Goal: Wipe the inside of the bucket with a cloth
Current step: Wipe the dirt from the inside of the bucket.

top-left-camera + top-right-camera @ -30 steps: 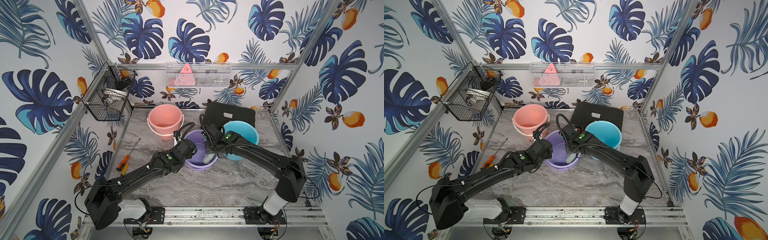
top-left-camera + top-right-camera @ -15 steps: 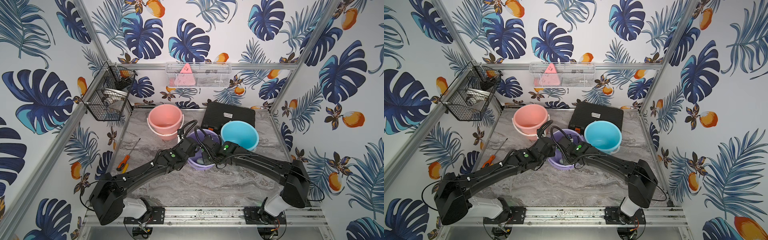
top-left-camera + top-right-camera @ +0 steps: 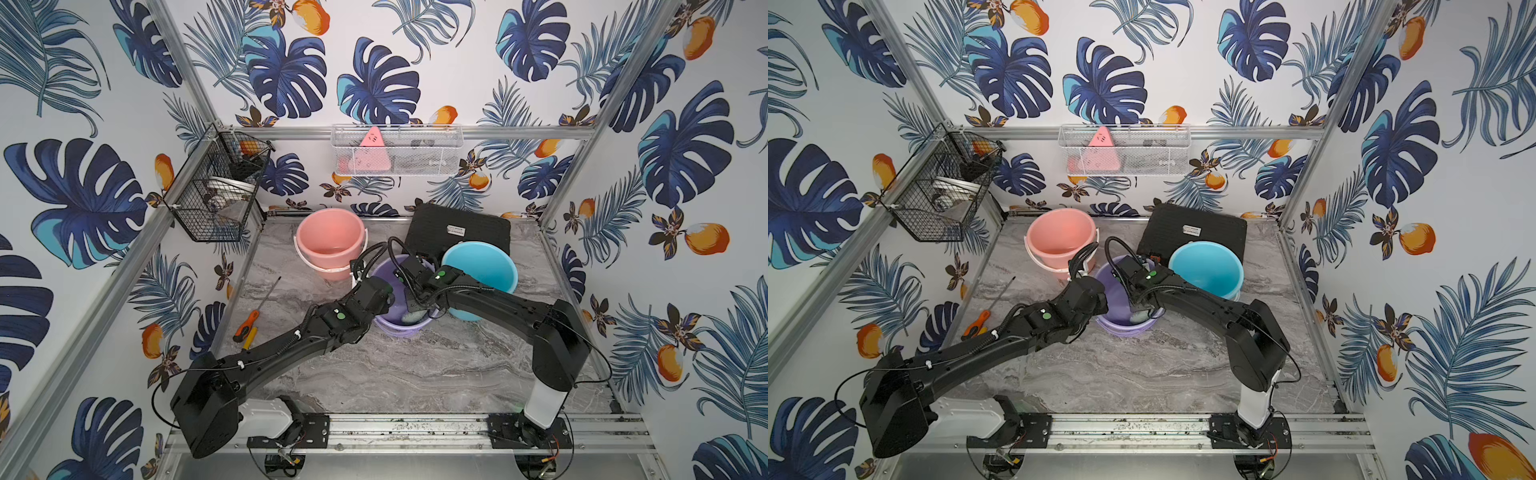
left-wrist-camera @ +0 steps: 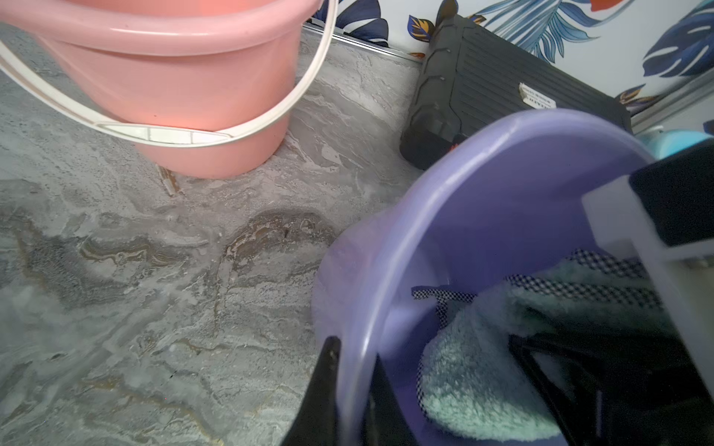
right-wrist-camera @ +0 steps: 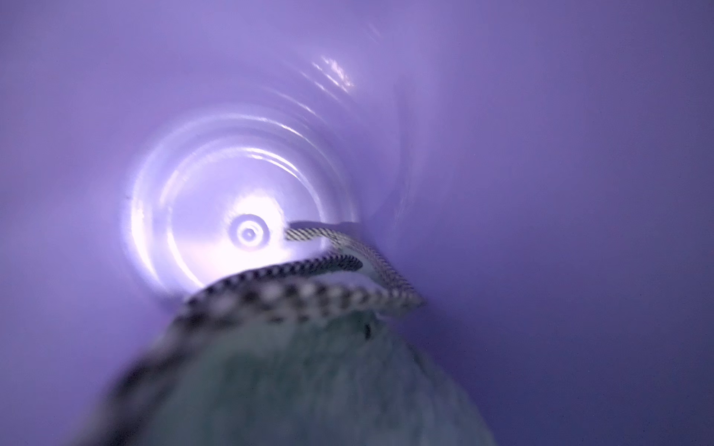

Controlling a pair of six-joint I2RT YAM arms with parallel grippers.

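Left jaws pinch the rim of the purple bucket (image 4: 502, 200), one dark finger (image 4: 326, 382) outside the wall and its mate inside, at the bottom edge of the left wrist view. Right jaws, hidden deep in the bucket, are pressed together on the cloth (image 4: 471, 386), a pale grey-green rag with checked trim that lies against the inner wall, short of the bright bottom.

The thin rim gives the left jaws little to bite on. A hard sweep by the right arm could wrench the bucket free and knock it against the pink bucket (image 3: 330, 232) or the blue bucket (image 3: 482, 266) just beside it. The rag could also drag out of its pinch on the slick plastic, and the looped wrist cables above the mouth could catch the rim.

In both top views the arms reach low across the desk (image 3: 415, 365) from the bottom of the frame and meet at centre. The left runs diagonally up from lower left. The right bends at its elbow on the right and dips its wrist into the bucket's mouth. A black case (image 3: 457, 226) lies behind, and a screwdriver (image 3: 249, 324) lies well apart at left
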